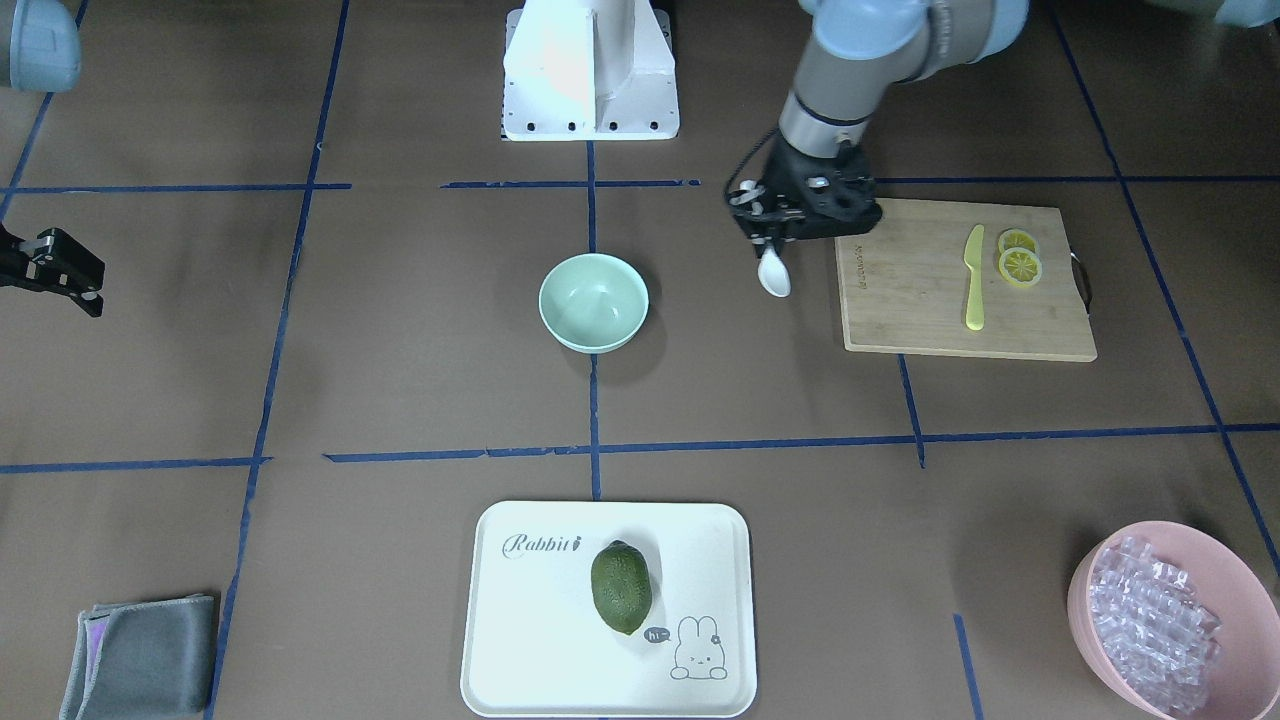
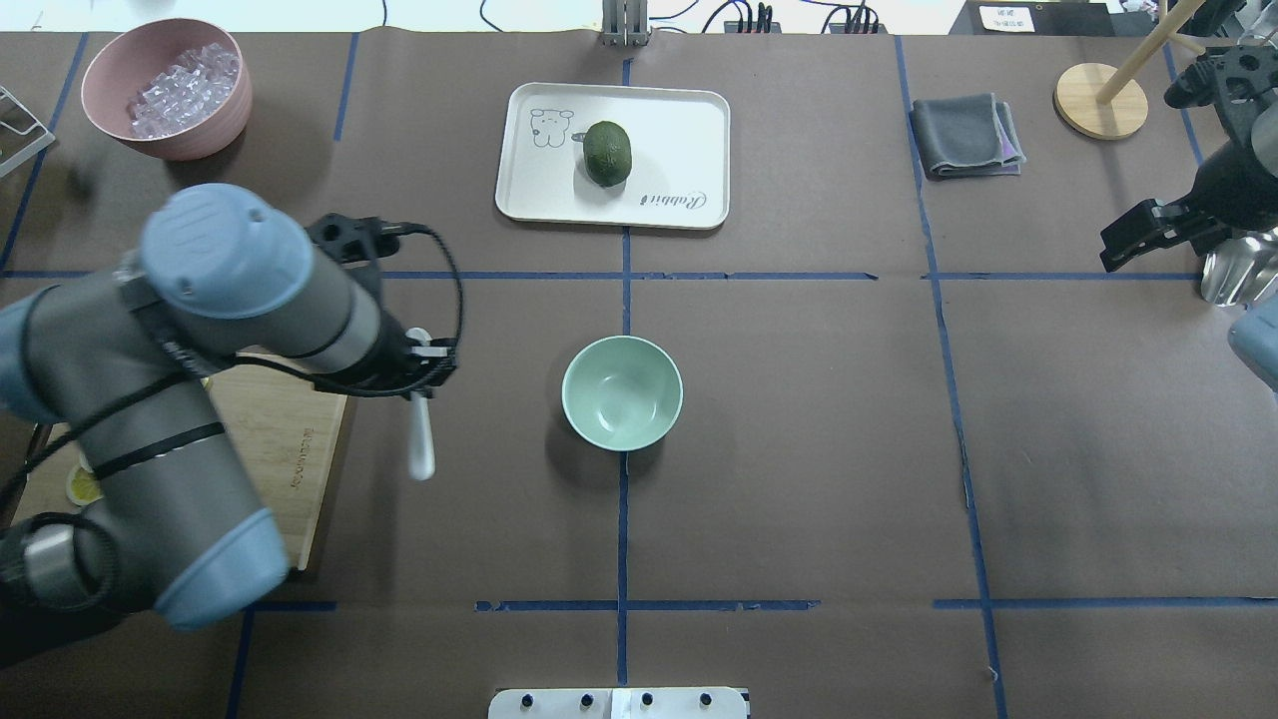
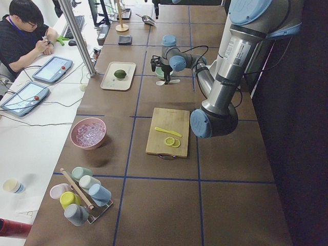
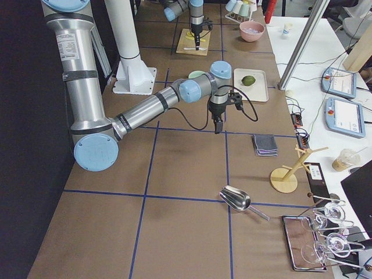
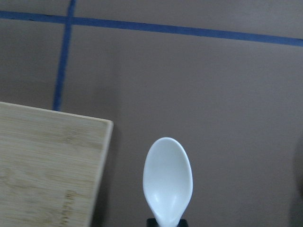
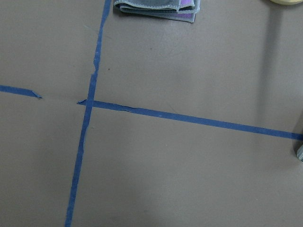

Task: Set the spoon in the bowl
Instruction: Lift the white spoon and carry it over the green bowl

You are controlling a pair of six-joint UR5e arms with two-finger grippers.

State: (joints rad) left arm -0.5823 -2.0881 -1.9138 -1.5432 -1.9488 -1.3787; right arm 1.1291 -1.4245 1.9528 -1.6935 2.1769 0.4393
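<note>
My left gripper (image 1: 773, 238) is shut on the handle of the white spoon (image 1: 774, 273). It holds the spoon above the table, between the cutting board and the mint-green bowl (image 1: 593, 302). In the overhead view the spoon (image 2: 421, 444) hangs left of the bowl (image 2: 621, 391), apart from it. The left wrist view shows the spoon's scoop (image 5: 168, 182) over bare table, next to the board's corner. The bowl is empty. My right gripper (image 1: 88, 290) is far off at the table's side, open and empty, and also shows in the overhead view (image 2: 1113, 250).
A wooden cutting board (image 1: 930, 320) carries a yellow knife (image 1: 974, 278) and lemon slices (image 1: 1020, 262). A white tray (image 1: 520, 620) holds an avocado (image 1: 621, 587). A pink bowl (image 1: 1085, 590) of clear cubes and a grey cloth (image 1: 140, 660) sit at the corners.
</note>
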